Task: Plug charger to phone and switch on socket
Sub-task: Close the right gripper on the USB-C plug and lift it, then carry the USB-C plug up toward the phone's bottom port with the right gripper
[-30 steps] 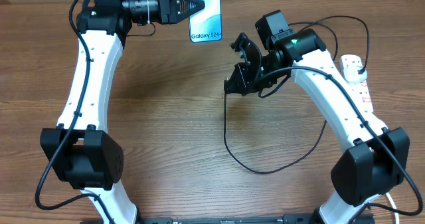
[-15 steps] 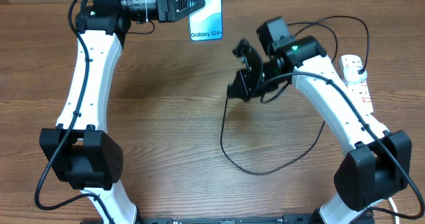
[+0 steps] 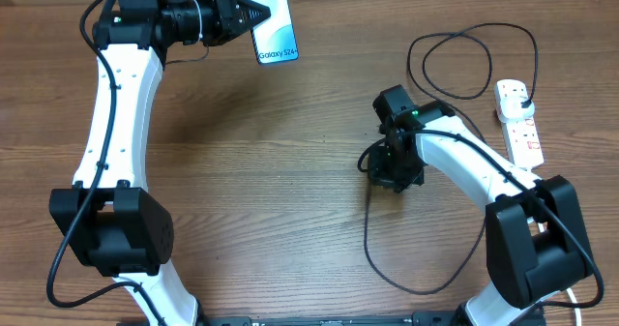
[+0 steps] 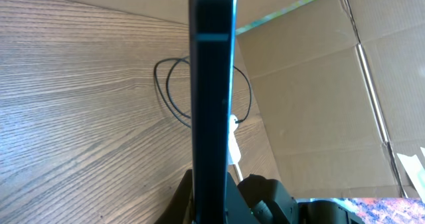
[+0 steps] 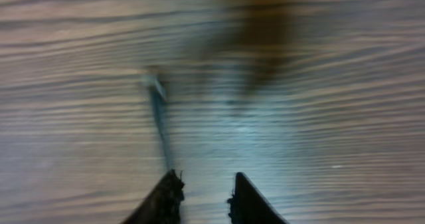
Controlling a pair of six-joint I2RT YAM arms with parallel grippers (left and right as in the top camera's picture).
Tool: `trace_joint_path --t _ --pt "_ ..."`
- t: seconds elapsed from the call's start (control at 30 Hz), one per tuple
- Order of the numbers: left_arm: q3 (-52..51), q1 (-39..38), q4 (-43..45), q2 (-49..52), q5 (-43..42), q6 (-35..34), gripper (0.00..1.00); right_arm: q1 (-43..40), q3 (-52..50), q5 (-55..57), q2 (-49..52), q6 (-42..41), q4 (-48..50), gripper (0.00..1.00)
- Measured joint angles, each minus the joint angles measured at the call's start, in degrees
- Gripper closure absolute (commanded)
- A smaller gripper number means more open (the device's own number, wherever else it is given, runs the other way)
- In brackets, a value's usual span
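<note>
The phone (image 3: 274, 16) has a blue screen with "Galaxy" text. It is held up at the back of the table, and the left wrist view shows it edge-on (image 4: 212, 104). My left gripper (image 3: 247, 12) is shut on its lower end (image 4: 210, 204). My right gripper (image 3: 392, 176) points down at the table mid-right. Its fingers (image 5: 206, 184) stand apart with nothing between them. The thin black charger cable (image 3: 368, 239) lies on the wood. Its connector tip (image 5: 154, 83) is just ahead of the left finger. The white socket strip (image 3: 517, 123) lies at the right edge.
The cable loops near the front (image 3: 416, 289) and coils at the back right (image 3: 474, 60), ending in a white plug (image 3: 520, 94) on the strip. Cardboard walls (image 4: 319, 84) stand behind the table. The coil also shows in the left wrist view (image 4: 166, 91).
My right gripper has swung down and to the right, tipping to point at the table. The cable that hung from it now lies on the wood. My left gripper moved the phone slightly left.
</note>
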State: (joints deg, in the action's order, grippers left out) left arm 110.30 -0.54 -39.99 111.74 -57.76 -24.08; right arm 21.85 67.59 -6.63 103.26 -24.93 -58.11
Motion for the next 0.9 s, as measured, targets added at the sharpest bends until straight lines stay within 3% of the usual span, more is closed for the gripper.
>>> trace_joint_path --t 0.13,0.17,0.47,0.63,0.8,0.9 --pt "0.0 0.0 -0.7 0.0 0.2 0.0 0.96 0.0 -0.8 3.3 0.0 -3.5 0.5 0.28" --pt "0.0 0.0 -0.8 0.0 0.4 0.0 0.96 0.0 -0.8 3.7 0.0 -3.9 0.7 0.24" --pt "0.0 0.0 -0.8 0.0 0.6 0.0 0.96 0.5 -0.9 -0.9 0.0 -7.7 7.9 0.25" --pt "0.0 0.0 -1.1 0.0 0.6 0.0 0.96 3.6 -0.9 0.1 0.1 -10.8 8.1 0.35" --pt "0.0 0.0 -2.1 0.0 0.7 0.0 0.96 5.1 -0.9 2.1 2.1 -13.7 8.7 0.52" --pt "0.0 0.0 -2.3 0.0 0.8 0.0 0.96 5.4 -0.9 3.8 4.3 -15.3 9.0 0.56"
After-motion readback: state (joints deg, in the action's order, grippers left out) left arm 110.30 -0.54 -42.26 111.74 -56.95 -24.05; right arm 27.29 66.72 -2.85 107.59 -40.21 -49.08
